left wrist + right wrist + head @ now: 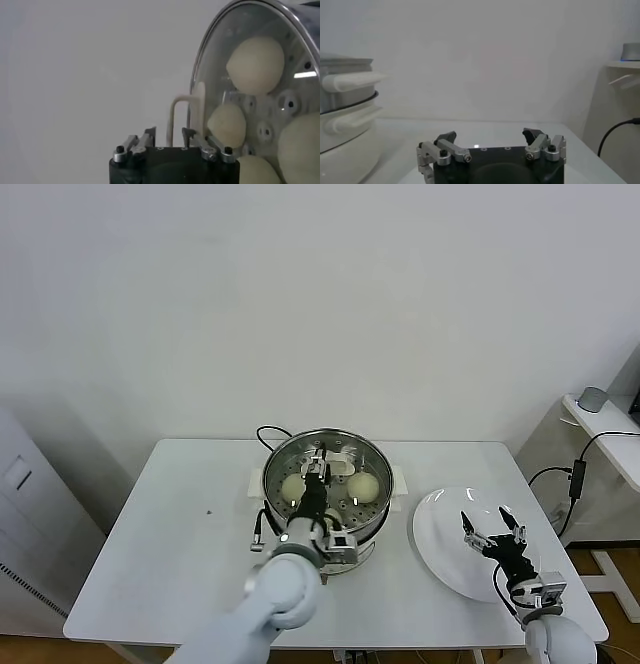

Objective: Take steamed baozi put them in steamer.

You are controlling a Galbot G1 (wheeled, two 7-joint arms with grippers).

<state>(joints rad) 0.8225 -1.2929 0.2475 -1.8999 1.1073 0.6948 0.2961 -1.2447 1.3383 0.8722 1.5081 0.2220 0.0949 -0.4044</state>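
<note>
We are looking at a white table (180, 554) standing against a plain white wall (320, 304). A flat white plate (440, 544) is lying near its right edge. A black cord (268, 434) is looping behind. A side counter (610, 434) is carrying a small grey object (593, 397), another black cable (570, 474) hanging beneath.

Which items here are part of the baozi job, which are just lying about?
Job:
- steamer
- baozi in it, under the glass lid
- left pincer at the lid handle, open
- white plate, bare

Lying about:
- grey cup on side shelf
- right pincer, open, over plate
</note>
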